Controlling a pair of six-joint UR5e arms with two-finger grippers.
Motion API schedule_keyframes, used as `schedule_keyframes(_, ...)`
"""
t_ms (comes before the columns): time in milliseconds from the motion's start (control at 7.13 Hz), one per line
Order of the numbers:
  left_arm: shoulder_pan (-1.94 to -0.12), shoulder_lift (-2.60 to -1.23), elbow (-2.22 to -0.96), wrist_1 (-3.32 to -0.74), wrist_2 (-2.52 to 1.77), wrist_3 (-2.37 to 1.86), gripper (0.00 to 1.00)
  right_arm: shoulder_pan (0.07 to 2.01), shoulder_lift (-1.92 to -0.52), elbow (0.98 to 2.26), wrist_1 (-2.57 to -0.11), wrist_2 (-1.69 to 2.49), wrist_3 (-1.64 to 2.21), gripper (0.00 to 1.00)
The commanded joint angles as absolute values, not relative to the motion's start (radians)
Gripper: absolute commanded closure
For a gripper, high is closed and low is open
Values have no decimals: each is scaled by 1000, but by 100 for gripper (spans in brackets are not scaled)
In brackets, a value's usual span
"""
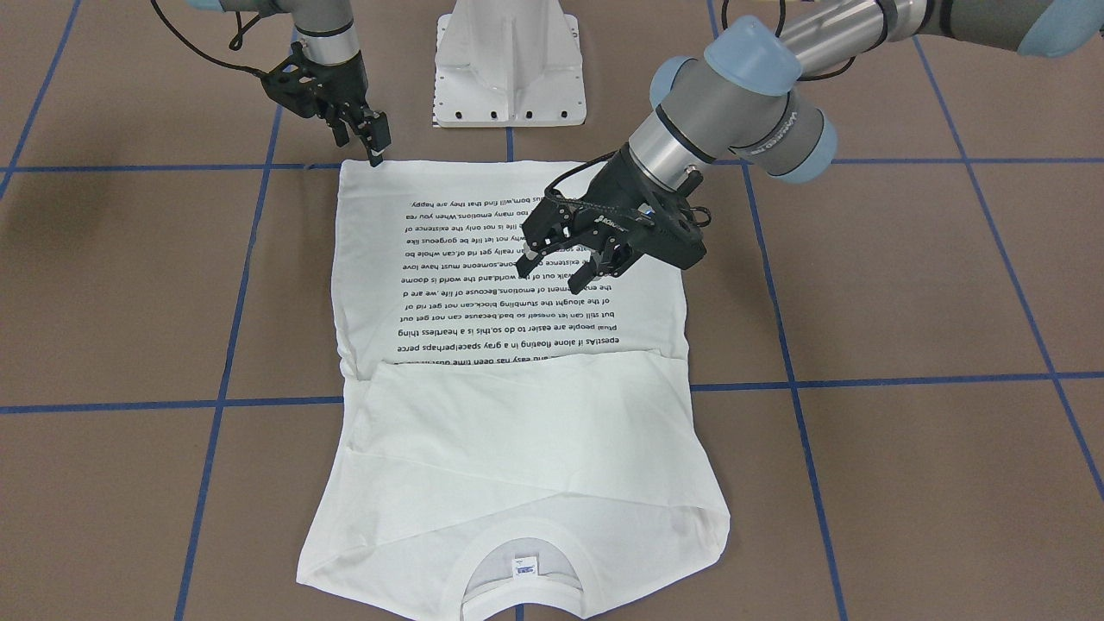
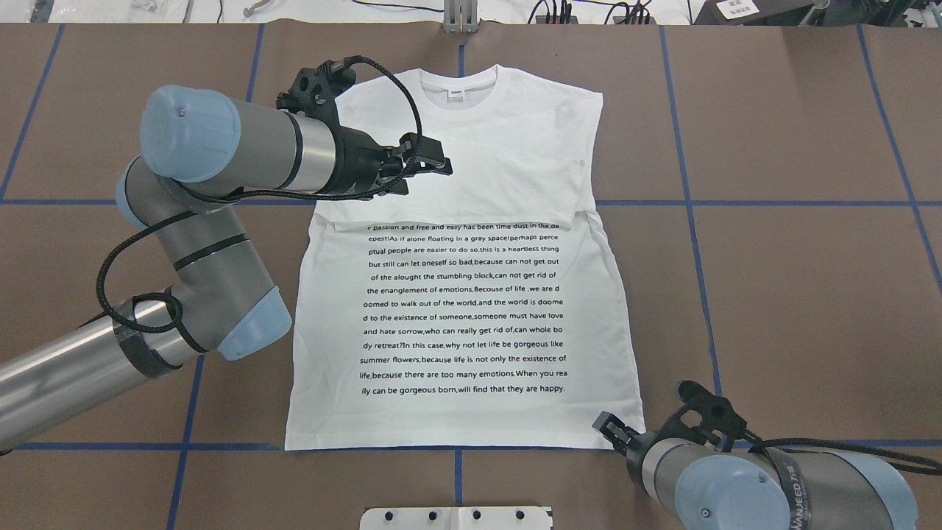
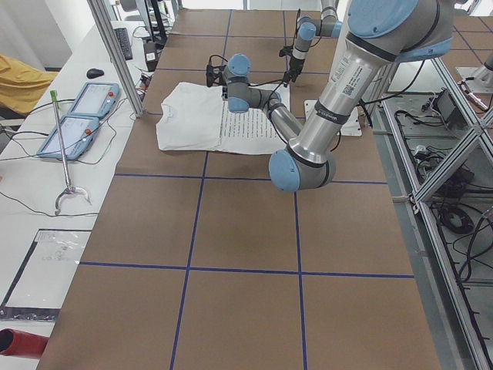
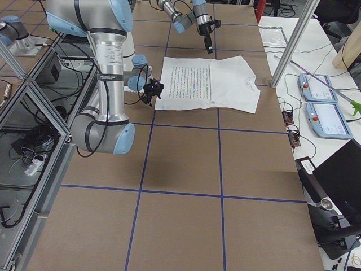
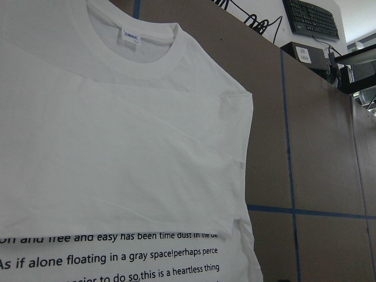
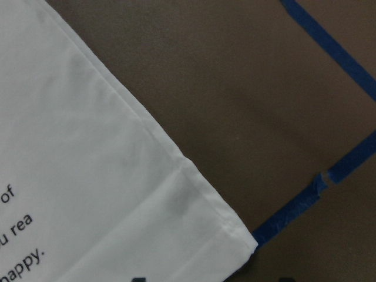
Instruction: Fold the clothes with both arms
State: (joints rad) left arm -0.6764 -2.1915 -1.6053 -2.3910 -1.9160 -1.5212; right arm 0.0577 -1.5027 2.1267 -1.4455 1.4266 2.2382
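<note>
The white T-shirt lies flat on the bench with its print side up. Its long axis runs straight away from the robot, with the hem nearest and the collar pointing at the far edge. At the hem's right corner the right end effector points tip-down, fingers apart, gripping nothing. Farther out, the left end effector hovers above the shirt's left side, fingers wide and empty. Beyond, folded cloth crosses the chest and covers the top text line. The neck label shows inside the collar.
</note>
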Motion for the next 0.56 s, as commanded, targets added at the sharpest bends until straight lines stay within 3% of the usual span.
schedule_keyframes(0, -676, -2191, -1605, -2391, -1914, -1522, 17, 64, -1488, 2123, -1503, 1416, 2246, 21)
schedule_keyframes(421, -676, -2191, -1605, -2391, -1914, -1519, 17, 77, -1489, 2122, -1513, 1411, 2244, 23)
